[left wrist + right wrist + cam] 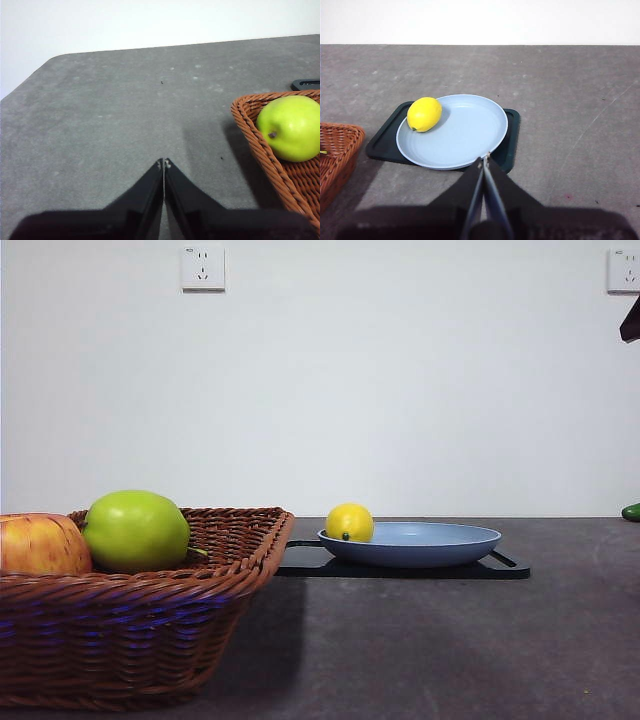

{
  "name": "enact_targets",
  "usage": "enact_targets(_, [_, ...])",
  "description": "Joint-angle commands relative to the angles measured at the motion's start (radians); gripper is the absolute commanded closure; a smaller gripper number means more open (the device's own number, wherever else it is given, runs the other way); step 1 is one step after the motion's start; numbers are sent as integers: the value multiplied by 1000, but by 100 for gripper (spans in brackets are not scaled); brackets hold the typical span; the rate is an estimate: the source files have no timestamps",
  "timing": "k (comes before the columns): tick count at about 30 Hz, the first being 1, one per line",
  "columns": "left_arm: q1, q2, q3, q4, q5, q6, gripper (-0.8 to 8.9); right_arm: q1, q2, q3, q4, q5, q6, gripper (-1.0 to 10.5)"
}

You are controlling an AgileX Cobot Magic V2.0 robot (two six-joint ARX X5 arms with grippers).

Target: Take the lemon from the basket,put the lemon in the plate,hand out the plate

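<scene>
The yellow lemon [349, 522] [424, 114] lies in the grey-blue plate [430, 543] [465, 135], against its rim on the basket's side. The plate rests on a flat black tray [505, 567] [382, 142]. The brown wicker basket [150, 625] [260, 150] [335, 150] stands near at the left. My right gripper [484, 159] is shut and empty, held high and well back from the plate; only a dark tip [630, 320] of an arm shows in the front view. Beside the basket, over bare table, my left gripper [163, 162] is shut and empty.
A green apple [136, 531] [291, 127] and a red-yellow apple [40, 544] lie in the basket. A green object [631, 511] peeks in at the right edge of the table. White wall with sockets stands behind.
</scene>
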Motion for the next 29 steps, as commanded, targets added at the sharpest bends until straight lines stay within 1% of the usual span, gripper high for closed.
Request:
enact_targets(1, [3, -2, -8, 2, 1, -7, 804, 7, -1, 10, 7, 3, 8, 943])
enact_targets(2, [3, -2, -8, 2, 1, -7, 804, 1, -21, 10, -4, 8, -5, 943])
enact_targets(3, [3, -2, -8, 1, 1, -7, 804, -15, -50, 9, -16, 31, -56, 943])
enact_targets(4, [3, -2, -8, 2, 1, -7, 804, -33, -73, 7, -30, 32, -79, 943])
enact_targets(5, [3, -2, -8, 2, 1, -7, 804, -63, -98, -2, -30, 20, -97, 943])
enact_targets(6, [3, -2, -8, 1, 1, -7, 804, -93, -118, -11, -28, 6, -97, 943])
enact_targets(7, [3, -2, -8, 1, 1, -7, 804, -133, -142, -21, -28, -22, -96, 943])
enact_targets(12, [3, -2, -8, 2, 1, -7, 804, -332, -257, -119, -2, -240, -97, 943])
enact_targets(15, [3, -2, -8, 2, 2, -7, 804, -403, -331, -201, 0, -318, -96, 943])
enact_targets(18, [3, -2, -8, 2, 0, -7, 804, -440, -404, -285, 1, -346, -96, 943])
enact_targets(23, [3, -2, -8, 2, 1, -7, 804, -453, -488, -385, 1, -347, -96, 943])
enact_targets(29, [3, -2, -8, 2, 1, -7, 804, -453, -518, -424, 0, -346, -96, 943])
